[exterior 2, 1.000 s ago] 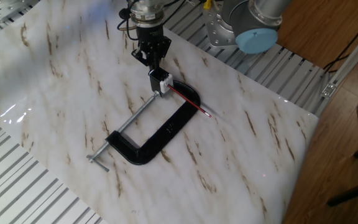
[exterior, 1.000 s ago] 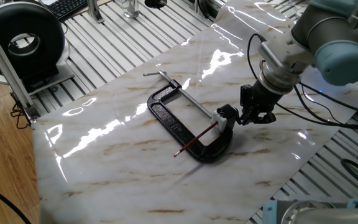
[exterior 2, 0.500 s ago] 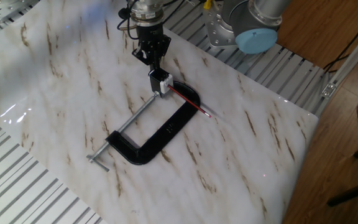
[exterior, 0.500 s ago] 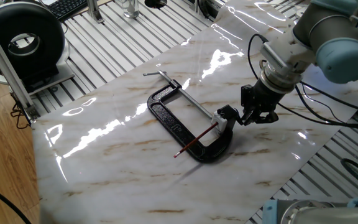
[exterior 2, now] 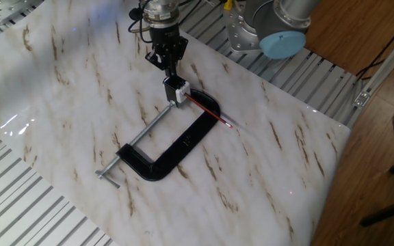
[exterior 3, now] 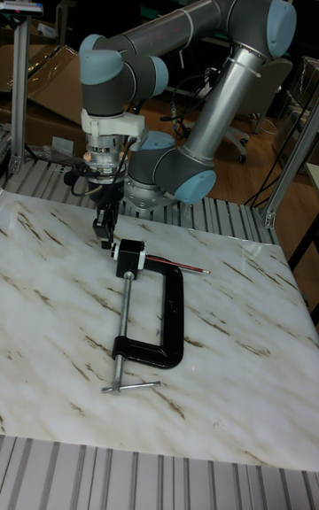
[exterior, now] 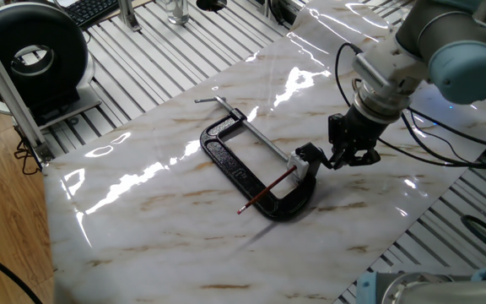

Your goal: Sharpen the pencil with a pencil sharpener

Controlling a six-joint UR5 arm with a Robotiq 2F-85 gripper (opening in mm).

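The thin red pencil lies across the lower arm of a black C-clamp, its upper end at the small whitish pencil sharpener held in the clamp's mouth. From the other side, the pencil runs from the pencil sharpener out over the clamp. My gripper hovers just beyond the clamp's mouth, on the side away from the pencil. Its fingers come together at the tips with nothing visible between them. In the tall view the gripper hangs beside the clamp block, and the pencil points right.
The clamp's silver threaded rod runs to a T-handle. The marble sheet lies on a slatted metal table. A round black fan-like device stands at the far left corner. Arm cables trail at the right.
The arm's upper joints shifted slightly. The gripper, pencil, sharpener and clamp stay where they were.
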